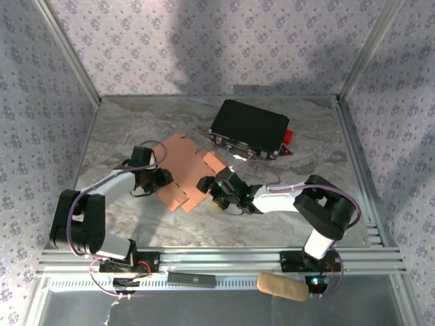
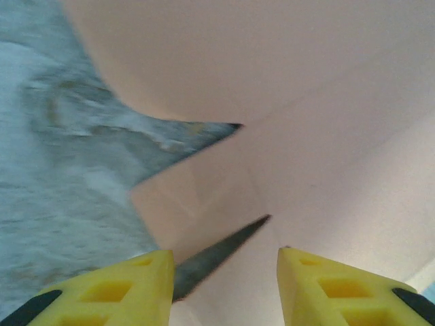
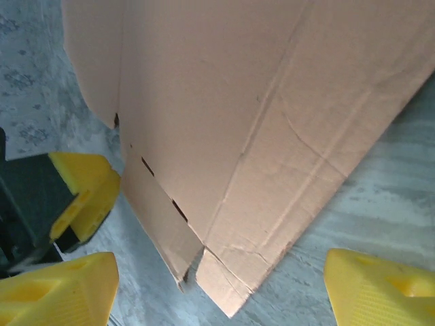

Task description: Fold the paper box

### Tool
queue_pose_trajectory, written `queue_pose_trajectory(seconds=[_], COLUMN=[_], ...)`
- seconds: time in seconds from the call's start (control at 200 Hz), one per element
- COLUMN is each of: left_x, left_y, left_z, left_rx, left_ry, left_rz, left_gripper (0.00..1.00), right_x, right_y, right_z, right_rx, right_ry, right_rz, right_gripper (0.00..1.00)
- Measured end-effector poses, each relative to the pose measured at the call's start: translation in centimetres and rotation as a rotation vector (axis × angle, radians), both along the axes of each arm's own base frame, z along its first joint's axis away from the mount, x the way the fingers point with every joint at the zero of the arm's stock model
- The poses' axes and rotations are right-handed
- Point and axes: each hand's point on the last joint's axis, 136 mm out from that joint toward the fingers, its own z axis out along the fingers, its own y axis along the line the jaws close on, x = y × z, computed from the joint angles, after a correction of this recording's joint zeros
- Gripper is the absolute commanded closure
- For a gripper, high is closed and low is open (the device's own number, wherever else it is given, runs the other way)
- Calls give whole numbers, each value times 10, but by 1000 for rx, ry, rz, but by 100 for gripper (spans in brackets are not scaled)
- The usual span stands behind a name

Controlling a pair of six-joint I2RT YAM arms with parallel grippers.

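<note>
Right, the box point(image 1: 185, 171) lies as an unfolded salmon sheet near the middle of the marbled bench point(image 1: 129, 129). It sits just in front of the black case point(image 1: 248, 128), with both arms in on it from either side.

Over on the left edge of the sheet is the left end effector point(image 2: 224, 272). Its wrist view has the 2 yellow fingers point(image 2: 122, 288) standing apart, a moderate gap between them. The cardboard runs into that gap, a notch in the flaps showing grey bench beneath. There's no clamp on the sheet that I can see. That view is soft and blurred, so whether either pad touches the card I can't tell.

Now the right side: the right end effector point(image 3: 221, 288) sits at the sheet's near right edge, jaws spread wide. A pointed corner of the box comes down between the 2 fingertips, and neither of them touches it. Crease lines and a row of short slots run across the card here. At the far left of this view another yellow finger on a black body sits just beside the sheet's edge.

From above, the case lies tilted behind the box with a red tab at its right end. A tan oblong pad point(image 1: 282, 286) rests on the front rail by the right arm's base.
</note>
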Motion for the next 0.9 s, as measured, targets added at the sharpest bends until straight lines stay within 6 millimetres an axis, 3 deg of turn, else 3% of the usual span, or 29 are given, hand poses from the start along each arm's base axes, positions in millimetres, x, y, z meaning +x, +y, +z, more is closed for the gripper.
queue_pose_trajectory(seconds=[0.22,0.435,0.565,0.78,0.899], left_x=[-21,-43,-51,-48,-49], left_y=[-26,-68,-90,-92,-90], left_z=[-13,-6,-1,12,10], left_rx=[-36,-120,-166,-185,-175], left_ry=[21,-4,-8,-43,-36], left_rz=[-51,-106,-132,-120,-119], left_gripper=[56,56,56,56,56], right_x=[8,-15,-25,-43,-49], right_y=[-13,-26,-30,-30,-24], right_z=[3,23,21,8,1], right_rx=[0,2,-3,-15,-13], right_ry=[-3,-41,-37,3,17], right_rz=[-35,-29,-27,-34,-32], right_gripper=[20,22,23,25,26])
